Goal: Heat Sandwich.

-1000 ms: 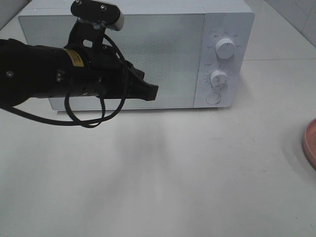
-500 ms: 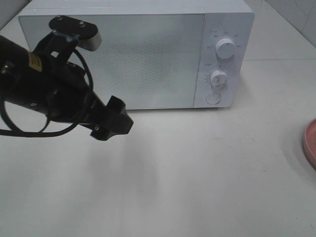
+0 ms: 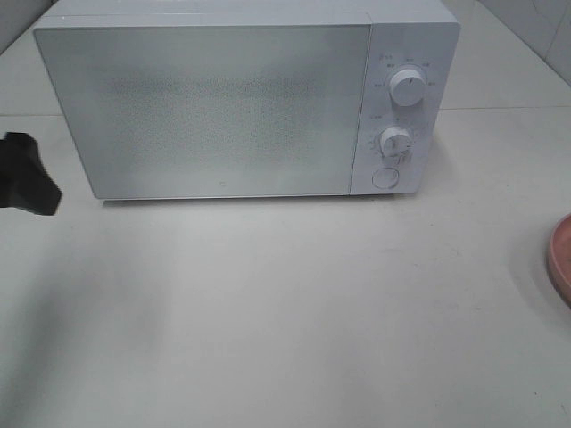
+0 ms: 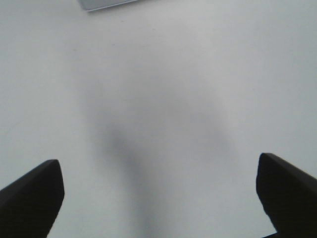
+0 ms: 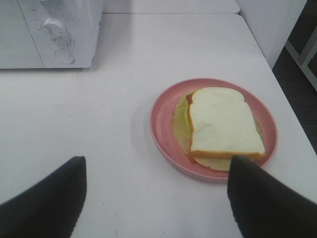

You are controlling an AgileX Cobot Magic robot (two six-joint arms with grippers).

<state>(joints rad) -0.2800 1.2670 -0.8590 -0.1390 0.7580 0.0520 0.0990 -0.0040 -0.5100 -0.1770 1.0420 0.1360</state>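
The sandwich [image 5: 225, 124], white bread with tan crust over green-yellow filling, lies on a pink plate [image 5: 163, 116] in the right wrist view. My right gripper [image 5: 156, 198] hovers above the table just short of the plate, open, with nothing between its fingers. The white microwave [image 3: 223, 107] stands at the back with its door closed. In the left wrist view my left gripper [image 4: 158, 198] is open wide over bare table, holding nothing. Only a black tip of the left arm [image 3: 27, 174] shows in the high view, at the left edge beside the microwave.
The microwave's two dials [image 3: 408, 87] and round button [image 3: 384, 176] are on its right panel. The plate's rim [image 3: 560, 259] peeks in at the right edge of the high view. The table's right edge [image 5: 292, 124] runs close behind the plate.
My left arm has pulled away from the front of the microwave door, down and to the left, until only its tip shows. The microwave door stays closed.
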